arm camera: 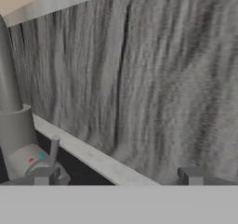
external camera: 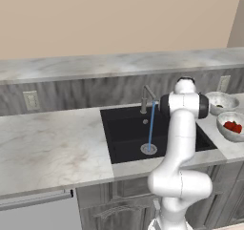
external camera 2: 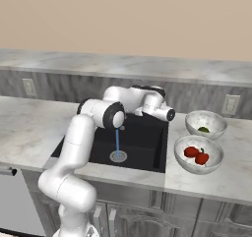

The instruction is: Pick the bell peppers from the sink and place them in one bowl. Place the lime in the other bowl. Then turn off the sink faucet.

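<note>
1. Pale marble surface (external camera: 47, 143) runs along a grey wood-grain backsplash (arm camera: 153, 79) beneath a raised marble ledge and a beige wall; two wall outlets sit in the backsplash, one towards each end.
2. Sink (external camera: 128, 138): a matte black basin sunk into the surface, with a round silver drain (external camera: 148, 149) on its floor.
3. Sink faucet (external camera: 147, 99): a slim grey stem at the back edge of the sink, spout angled forward. A thin blue stream of water (external camera: 151, 126) falls from the spout onto the drain, so the water is running.
4. Faucet base, hand view: a grey cylinder (arm camera: 16, 130) at the left edge, with a small lever handle (arm camera: 54, 148) rising beside red and blue dots.
5. Two speckled light-grey bowls stand on the surface to the right of the sink, just beside each other. The bowl nearer the front edge (external camera 2: 214, 164) holds both red bell peppers (external camera 2: 196, 154), which touch each other.
6. The bowl nearer the backsplash (external camera 2: 216, 120) holds the green lime (external camera 2: 203, 129).
7. Arm: it bends over the sink, with the wrist above the basin's back right area, close to the faucet.
8. Tool (arm camera: 118, 175): its two grey fingertips (arm camera: 45, 175) stand wide apart and hold nothing. It points at the backsplash, and the left tip lies near the lever handle; whether they touch cannot be told.
</note>
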